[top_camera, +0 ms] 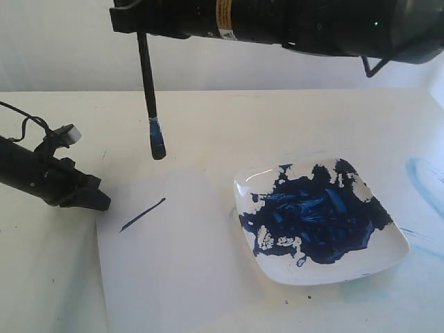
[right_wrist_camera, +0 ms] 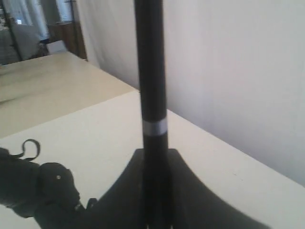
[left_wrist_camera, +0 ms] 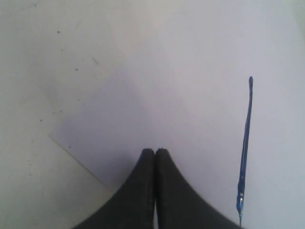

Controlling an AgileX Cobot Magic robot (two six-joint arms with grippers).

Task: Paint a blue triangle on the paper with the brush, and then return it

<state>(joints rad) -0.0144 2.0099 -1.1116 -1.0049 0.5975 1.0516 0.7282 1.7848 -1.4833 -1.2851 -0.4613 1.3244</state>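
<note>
One brush [top_camera: 150, 104], top hidden in right gripper [right_wrist_camera: 155, 157]

Right arm [top_camera: 277, 21]: glossy black cylindrical housing. Yellow-and-white label [top_camera: 223, 15] at 12 o'clock in the exterior view. Pinpoint green light [top_camera: 377, 23] toward 1 o'clock, with a thin black wire bracket [top_camera: 371, 66] just beneath it.

Left arm [top_camera: 35, 177], at 9 o'clock: matte black, lumpy casing. Small white-grey block [top_camera: 67, 133] on top. Thin black cable [top_camera: 31, 118] loops off it.

Left gripper [left_wrist_camera: 155, 151]: jaws black and smooth, tapering to rounded tips.

Right gripper [right_wrist_camera: 155, 157]: jaws black, flaring wide toward the base.
</note>
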